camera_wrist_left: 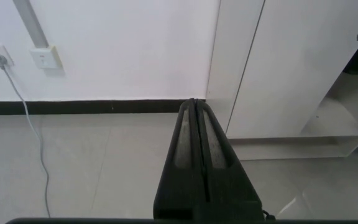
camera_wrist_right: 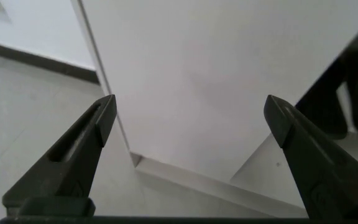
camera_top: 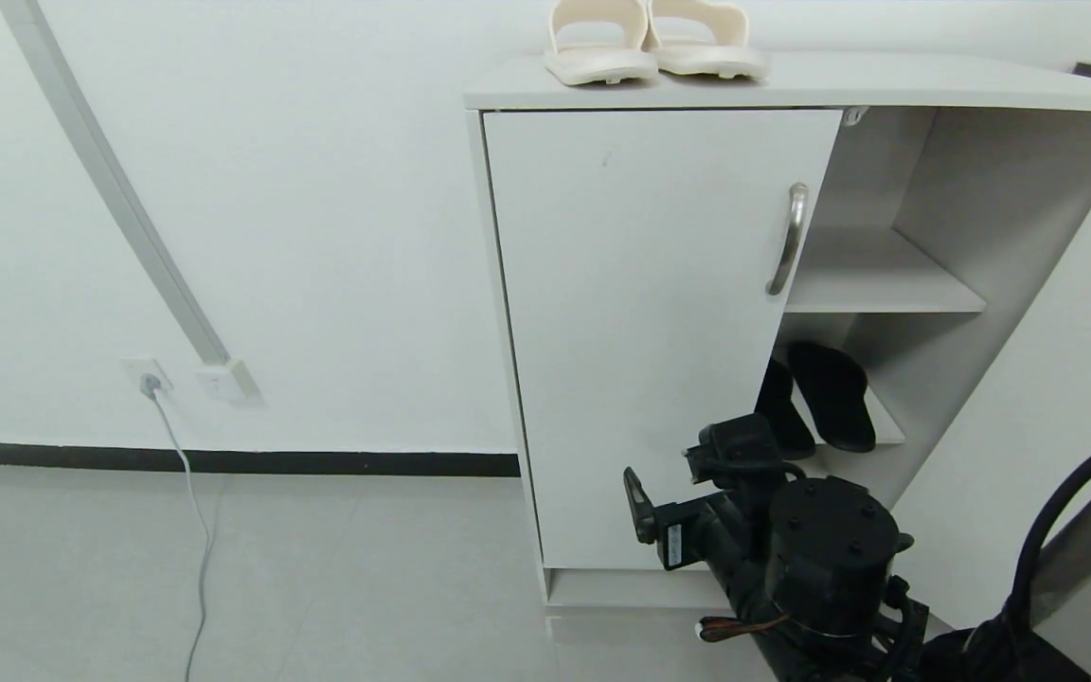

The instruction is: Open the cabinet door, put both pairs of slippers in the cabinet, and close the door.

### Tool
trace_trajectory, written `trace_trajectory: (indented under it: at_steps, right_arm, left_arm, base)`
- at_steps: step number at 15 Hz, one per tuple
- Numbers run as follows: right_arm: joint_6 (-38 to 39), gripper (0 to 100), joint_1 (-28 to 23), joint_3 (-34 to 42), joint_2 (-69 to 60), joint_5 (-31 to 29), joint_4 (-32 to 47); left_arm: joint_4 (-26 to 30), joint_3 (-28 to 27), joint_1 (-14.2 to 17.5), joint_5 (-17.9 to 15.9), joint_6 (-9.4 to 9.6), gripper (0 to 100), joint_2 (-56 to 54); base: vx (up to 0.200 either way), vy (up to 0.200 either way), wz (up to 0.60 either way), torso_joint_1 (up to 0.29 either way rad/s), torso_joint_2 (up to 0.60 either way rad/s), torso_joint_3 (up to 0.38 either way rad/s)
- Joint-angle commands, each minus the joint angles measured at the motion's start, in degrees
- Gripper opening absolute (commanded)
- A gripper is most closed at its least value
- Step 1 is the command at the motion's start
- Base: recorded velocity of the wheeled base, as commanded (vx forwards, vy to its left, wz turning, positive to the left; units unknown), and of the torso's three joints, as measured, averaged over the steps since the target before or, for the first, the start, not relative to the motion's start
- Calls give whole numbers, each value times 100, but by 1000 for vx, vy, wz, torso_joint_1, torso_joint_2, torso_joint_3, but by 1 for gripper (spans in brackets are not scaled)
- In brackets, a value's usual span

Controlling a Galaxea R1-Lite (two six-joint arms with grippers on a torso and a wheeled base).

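My R pincer [camera_wrist_right: 191, 109] is spread, low at cabinet door [camera_top: 650, 332]; L pincer [camera_wrist_left: 195, 107] pressed together. Next, beige slippers [camera_top: 654, 43]: high above, at cabinet top [camera_top: 886, 85] front edge, lengthwise front-to-back. R arm prob nearer.

One slipper pair [camera_top: 654, 43] lies atop the cabinet [camera_top: 886, 85], the other pair [camera_top: 834, 393] inside it.
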Motion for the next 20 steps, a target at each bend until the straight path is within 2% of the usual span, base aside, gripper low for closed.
trace_trajectory:
  at_steps: [1,9,20]
  right_arm:
    - [-4,100,-2,-13,23,2,18]
    - [-4,100,-2,-5,31,2,18]
    - [-4,100,7,-5,40,2,18]
  left_arm:
    - [1,-4,1,4,-3,0,7]
    - [1,5,1,4,-3,0,7]
    - [1,5,1,4,-12,0,7]
  base:
    - [0,0,0,7,-124,-349]
    - [0,0,0,75,-473,-360]
    - [0,0,0,170,-484,-322]
